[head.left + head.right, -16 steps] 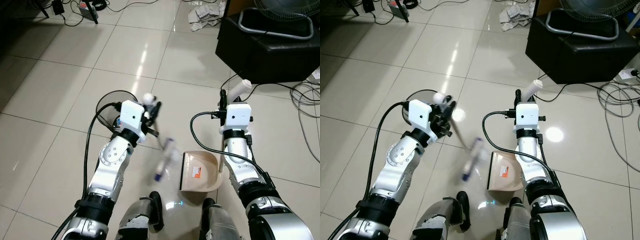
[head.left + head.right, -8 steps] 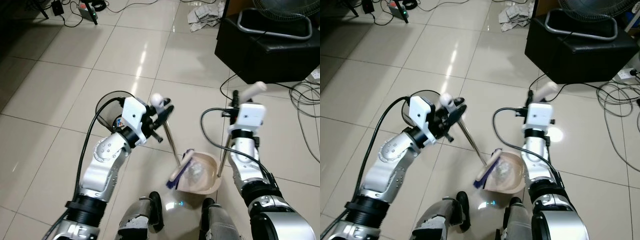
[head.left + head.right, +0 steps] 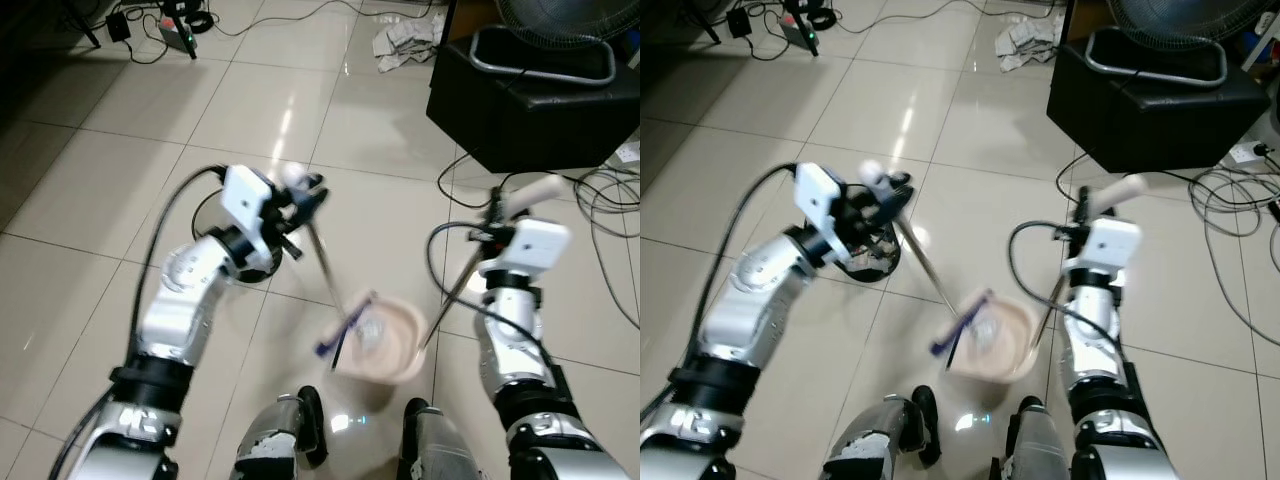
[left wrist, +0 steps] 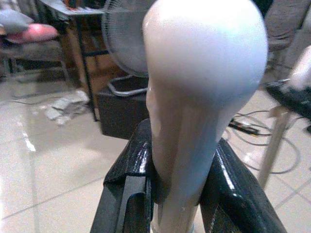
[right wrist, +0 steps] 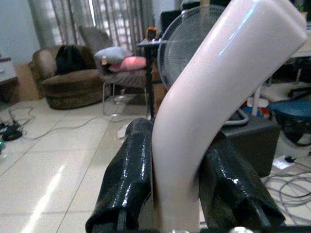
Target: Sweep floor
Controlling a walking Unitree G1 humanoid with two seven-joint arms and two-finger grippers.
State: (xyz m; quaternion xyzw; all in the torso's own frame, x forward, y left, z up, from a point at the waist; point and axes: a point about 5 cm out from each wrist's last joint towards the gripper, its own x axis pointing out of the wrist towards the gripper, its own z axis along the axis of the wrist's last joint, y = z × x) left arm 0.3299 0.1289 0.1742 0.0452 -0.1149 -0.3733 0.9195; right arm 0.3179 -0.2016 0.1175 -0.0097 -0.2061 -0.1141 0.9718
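My left gripper is shut on the white knob of the broom handle, with black fingers on both sides of it. The thin shaft slants down to the blue-bristled broom head, which rests at the mouth of the beige dustpan just ahead of my feet. Something pale and crumpled lies inside the pan. My right gripper is shut on the dustpan's curved white handle, and its rod runs down to the pan's right side.
A black box carrying a fan stands at the back right, with loose cables on the floor beside it. Crumpled paper lies at the back. More cables and a small device sit at the back left. Beige tiles surround me.
The left gripper drew the broom head from the open floor to the right, up to the dustpan. The dustpan tipped and shifted, and the right arm swung outward to the right.
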